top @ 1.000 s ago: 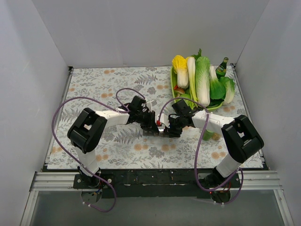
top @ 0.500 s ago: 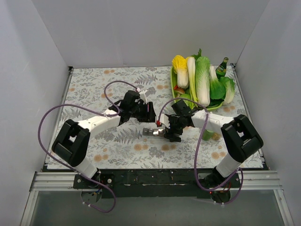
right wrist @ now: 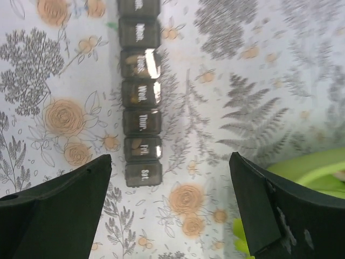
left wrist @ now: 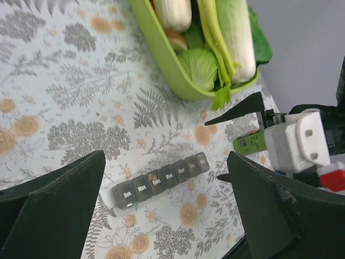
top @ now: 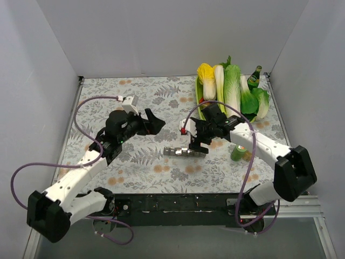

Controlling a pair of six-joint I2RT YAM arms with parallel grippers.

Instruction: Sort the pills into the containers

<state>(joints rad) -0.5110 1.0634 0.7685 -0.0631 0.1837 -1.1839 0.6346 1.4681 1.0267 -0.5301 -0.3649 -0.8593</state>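
The containers (top: 180, 151) are a dark grey strip of day-labelled compartments lying flat on the floral cloth, all lids down. Tan pills (right wrist: 132, 60) show through some lids in the right wrist view. My left gripper (top: 155, 122) hangs open to the upper left of the strip, well apart from it. In its own view the containers (left wrist: 161, 181) lie below, between its spread fingers (left wrist: 54, 199). My right gripper (top: 195, 142) hovers open just above the strip's right end. The containers (right wrist: 141, 102) run up the frame there, with the "Sat." end nearest the wide-apart fingers (right wrist: 280, 210).
A green tray (top: 200, 105) of cabbages and other vegetables stands at the back right, with a dark green glass bottle (top: 254, 77) behind it. A small green bottle (top: 237, 154) stands on the cloth to the right of the strip, under the right forearm.
The left gripper was nearly shut and the right one half open at the containers a second ago; both have opened and let go. The left arm has pulled back up and left, and the right gripper has risen slightly.
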